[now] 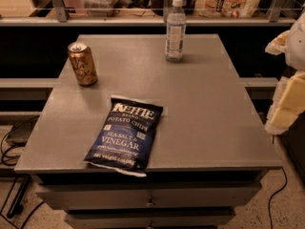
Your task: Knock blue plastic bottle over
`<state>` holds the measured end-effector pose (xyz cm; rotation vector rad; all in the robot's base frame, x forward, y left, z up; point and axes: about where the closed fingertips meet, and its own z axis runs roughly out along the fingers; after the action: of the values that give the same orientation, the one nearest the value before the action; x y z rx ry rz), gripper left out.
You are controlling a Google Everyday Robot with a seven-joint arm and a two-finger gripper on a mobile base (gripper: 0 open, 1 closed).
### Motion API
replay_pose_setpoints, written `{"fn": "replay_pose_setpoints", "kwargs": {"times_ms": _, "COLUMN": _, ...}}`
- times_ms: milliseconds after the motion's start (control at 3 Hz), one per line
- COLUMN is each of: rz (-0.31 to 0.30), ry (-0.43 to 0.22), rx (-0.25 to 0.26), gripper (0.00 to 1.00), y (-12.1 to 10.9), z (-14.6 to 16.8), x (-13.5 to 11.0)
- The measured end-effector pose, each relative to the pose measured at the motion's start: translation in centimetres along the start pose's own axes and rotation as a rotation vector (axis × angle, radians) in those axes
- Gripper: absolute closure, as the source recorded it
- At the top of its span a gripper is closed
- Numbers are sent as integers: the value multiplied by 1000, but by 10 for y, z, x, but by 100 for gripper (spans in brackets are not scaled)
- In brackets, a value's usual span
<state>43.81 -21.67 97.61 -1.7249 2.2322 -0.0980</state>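
Observation:
The blue plastic bottle [175, 30] stands upright near the far edge of the grey table [209, 113], slightly right of centre. It is clear, with a white cap and a pale label. My gripper [287, 108] is at the right edge of the view, beyond the table's right side, well to the right of the bottle and nearer to me. It touches nothing.
A gold drink can [82, 64] stands at the table's far left. A dark blue chip bag [125, 134] lies flat near the front edge, overhanging it slightly. A shelf with clutter [143, 13] runs behind the table. Cables [9, 151] lie on the floor at left.

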Motion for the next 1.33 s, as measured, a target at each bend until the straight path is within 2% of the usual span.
{"fn": "replay_pose_setpoints", "kwargs": {"times_ms": 333, "rz": 0, "ry": 0, "rx": 0, "gripper": 0, "y": 0, "z": 0, "x": 0}}
{"fn": "replay_pose_setpoints", "kwargs": {"times_ms": 667, "rz": 25, "ry": -63, "rx": 26, "gripper": 0, "y": -10, "z": -2, "x": -3}}
{"fn": "replay_pose_setpoints", "kwargs": {"times_ms": 1000, "rz": 55, "ry": -163, "rx": 52, "gripper": 0, "y": -29, "z": 3, "x": -8}}
{"fn": "replay_pose_setpoints", "kwargs": {"times_ms": 1333, "rz": 102, "ry": -327, "rx": 92, "gripper": 0, "y": -73, "z": 27, "x": -37}}
